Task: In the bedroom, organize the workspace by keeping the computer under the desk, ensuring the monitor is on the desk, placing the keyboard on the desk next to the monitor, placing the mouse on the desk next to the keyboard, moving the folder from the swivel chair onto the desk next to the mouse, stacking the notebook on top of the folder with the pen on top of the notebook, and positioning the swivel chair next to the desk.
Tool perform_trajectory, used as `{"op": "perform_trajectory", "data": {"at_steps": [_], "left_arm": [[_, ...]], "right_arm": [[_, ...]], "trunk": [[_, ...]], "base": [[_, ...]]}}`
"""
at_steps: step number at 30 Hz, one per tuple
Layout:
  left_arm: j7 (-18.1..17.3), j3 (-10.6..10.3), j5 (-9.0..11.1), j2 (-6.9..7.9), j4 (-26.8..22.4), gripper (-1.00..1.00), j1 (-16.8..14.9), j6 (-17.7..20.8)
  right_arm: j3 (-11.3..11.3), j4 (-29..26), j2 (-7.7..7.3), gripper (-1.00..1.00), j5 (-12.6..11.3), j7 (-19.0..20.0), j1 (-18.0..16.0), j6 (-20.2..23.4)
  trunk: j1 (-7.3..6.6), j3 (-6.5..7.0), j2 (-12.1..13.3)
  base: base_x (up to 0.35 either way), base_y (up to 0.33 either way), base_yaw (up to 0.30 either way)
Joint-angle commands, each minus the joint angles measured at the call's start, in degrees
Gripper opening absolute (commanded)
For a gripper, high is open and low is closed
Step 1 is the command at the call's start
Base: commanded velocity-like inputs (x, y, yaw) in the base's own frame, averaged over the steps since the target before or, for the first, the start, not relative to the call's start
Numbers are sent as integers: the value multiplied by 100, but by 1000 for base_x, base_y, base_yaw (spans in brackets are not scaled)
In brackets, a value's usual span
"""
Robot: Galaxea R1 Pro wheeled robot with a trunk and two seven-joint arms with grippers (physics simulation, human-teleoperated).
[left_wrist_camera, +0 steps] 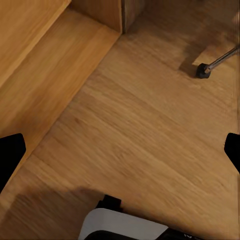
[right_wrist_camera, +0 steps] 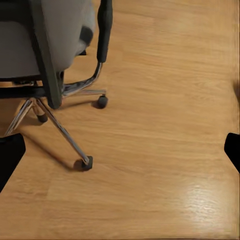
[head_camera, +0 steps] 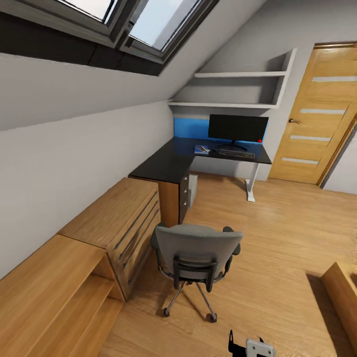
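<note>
We've got both arms held low, tools aimed down at the oak floor. Left tool: dark fingertips at opp. edges of its wrist view, spread wide apart, nothing between 'em. Right tool: same story, wide apart over bare planks.

In the head view only a bit of arm hardware pokes in at the bottom edge; can't tell which arm.

Swivel chair sits mid-room, back to us, well short of the counter, beside the oak dresser. Seat is hidden behind the backrest. From the right wrist we see its chrome legs and casters near that tool; one caster shows by the left.

Far off on the counter: monitor, keyboard in front, something small & blue just left of it, too tiny to call. Pale box under the counter, prob. the computer, mostly hidden by drawers.
</note>
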Motion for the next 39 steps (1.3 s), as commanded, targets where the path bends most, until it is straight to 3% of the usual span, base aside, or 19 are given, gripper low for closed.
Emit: {"op": "perform_trajectory", "data": {"at_steps": [1, 23, 39], "left_arm": [[56, -49, 17, 6, -24, 100, -5, -17], [56, -51, 17, 0, -24, 100, -4, -11], [56, -50, 17, 7, -24, 100, -4, -11]], "right_arm": [[50, 5, 1, 100, -47, -21, -7, -18], [56, -1, 7, 100, -47, -21, -7, -18], [58, -15, 2, 100, -42, -21, -7, -71]], "trunk": [[3, -12, -12], [3, -12, -12], [3, -12, -12]], "base": [[1, 68, -300], [0, 184, -291], [0, 143, -88]]}}
